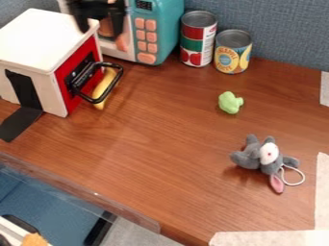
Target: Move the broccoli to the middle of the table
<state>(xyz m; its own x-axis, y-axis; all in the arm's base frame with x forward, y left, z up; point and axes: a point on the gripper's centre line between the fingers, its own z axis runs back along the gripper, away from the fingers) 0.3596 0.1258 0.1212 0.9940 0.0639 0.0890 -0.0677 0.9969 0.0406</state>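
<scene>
Brown tabletop (154,149) spreads broad between broccoli (230,103) and front edge (122,204); gripper (100,33) upper left, fingers (82,21) wide apart.

At the frame's upper right, the taller can (198,39) wears a red, green and white label, the shorter can (233,53) a yellow-and-blue one (small, blurry lettering on both).

Looks like a small, light-green toy broccoli (229,103), lumpy and rounded, with a stubby bulge toward the view's right. Rests directly on the brown, wood-grained table (160,129), right of the middle, toward the back.
</scene>
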